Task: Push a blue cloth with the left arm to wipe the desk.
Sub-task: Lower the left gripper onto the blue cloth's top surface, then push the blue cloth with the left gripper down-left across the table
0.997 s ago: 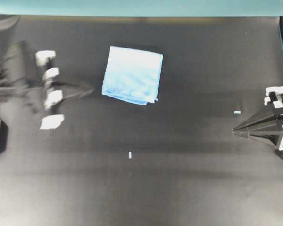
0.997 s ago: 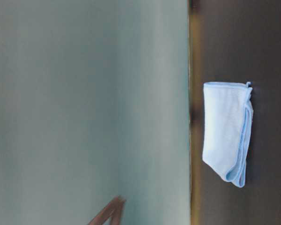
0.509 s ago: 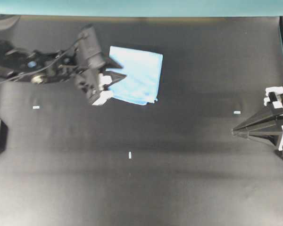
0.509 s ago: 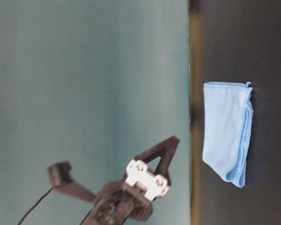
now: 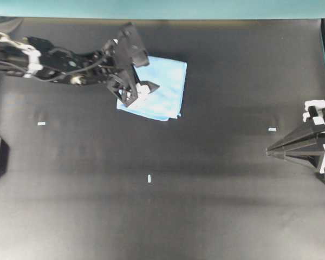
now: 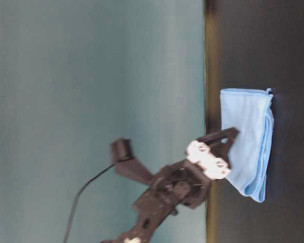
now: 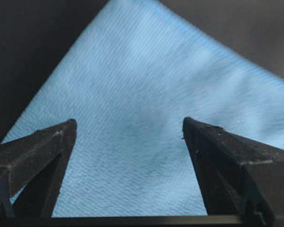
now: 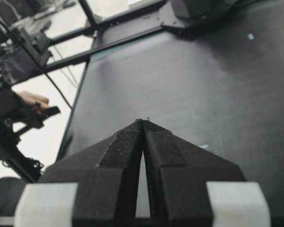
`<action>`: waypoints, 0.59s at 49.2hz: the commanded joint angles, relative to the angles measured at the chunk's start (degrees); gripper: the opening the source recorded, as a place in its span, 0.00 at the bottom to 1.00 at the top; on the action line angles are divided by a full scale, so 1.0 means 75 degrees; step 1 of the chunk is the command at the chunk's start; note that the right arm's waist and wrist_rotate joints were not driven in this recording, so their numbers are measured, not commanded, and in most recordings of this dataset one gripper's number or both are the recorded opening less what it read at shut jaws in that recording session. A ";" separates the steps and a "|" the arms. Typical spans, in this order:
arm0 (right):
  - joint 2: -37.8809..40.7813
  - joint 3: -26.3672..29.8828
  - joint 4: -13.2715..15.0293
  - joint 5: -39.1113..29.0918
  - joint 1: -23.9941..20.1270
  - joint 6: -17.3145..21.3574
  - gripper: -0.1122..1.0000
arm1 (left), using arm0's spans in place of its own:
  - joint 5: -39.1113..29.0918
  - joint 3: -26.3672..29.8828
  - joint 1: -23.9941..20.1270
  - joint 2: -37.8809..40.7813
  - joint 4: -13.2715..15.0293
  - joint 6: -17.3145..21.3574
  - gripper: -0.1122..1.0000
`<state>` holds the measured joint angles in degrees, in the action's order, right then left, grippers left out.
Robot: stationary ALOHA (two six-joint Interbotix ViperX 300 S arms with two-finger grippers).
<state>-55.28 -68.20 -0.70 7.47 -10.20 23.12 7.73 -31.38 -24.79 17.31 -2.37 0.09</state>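
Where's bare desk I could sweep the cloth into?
Bare desk runs from the blue cloth right toward the right claw, and all along the near side. Crowded only at the cloth's left, where the left claw hangs open.

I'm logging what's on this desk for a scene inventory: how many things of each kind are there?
Blue cloth: 1
White tape marks: 3
Robot grippers, left gripper over the cloth and right gripper parked at the desk edge: 2
Total: 6
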 commanded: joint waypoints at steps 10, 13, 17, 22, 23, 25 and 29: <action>0.0070 -0.0023 -0.0012 0.0023 0.0000 0.0000 0.10 | 0.0082 0.0117 -0.0012 0.0258 -0.0023 0.0012 0.89; 0.0070 -0.0023 -0.0012 -0.0012 0.0000 0.0000 0.10 | 0.0094 0.0035 -0.0012 0.0246 -0.0012 -0.0012 0.89; 0.0070 -0.0035 -0.0012 -0.0047 0.0012 0.0012 0.10 | 0.0105 -0.0070 0.0000 0.0211 -0.0023 -0.0070 0.89; 0.0070 -0.0035 -0.0012 -0.0105 0.0012 0.0012 0.10 | 0.0129 -0.0316 0.0023 0.0141 -0.0012 -0.0094 0.89; 0.0059 -0.0035 -0.0012 -0.0117 0.0012 0.0000 0.10 | 0.0129 -0.0375 0.0023 0.0117 -0.0012 -0.0105 0.89; 0.0070 -0.0035 -0.0012 -0.0129 0.0000 0.0012 0.10 | 0.0152 -0.0527 0.0047 0.0059 -0.0012 -0.0105 0.89; 0.0070 -0.0035 -0.0012 -0.0141 0.0012 0.0012 0.10 | 0.0258 -0.0797 0.0082 -0.0105 -0.0012 -0.0105 0.89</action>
<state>-55.28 -68.82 -0.70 6.33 -10.11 23.20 9.32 -35.42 -24.79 17.67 -2.29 -0.79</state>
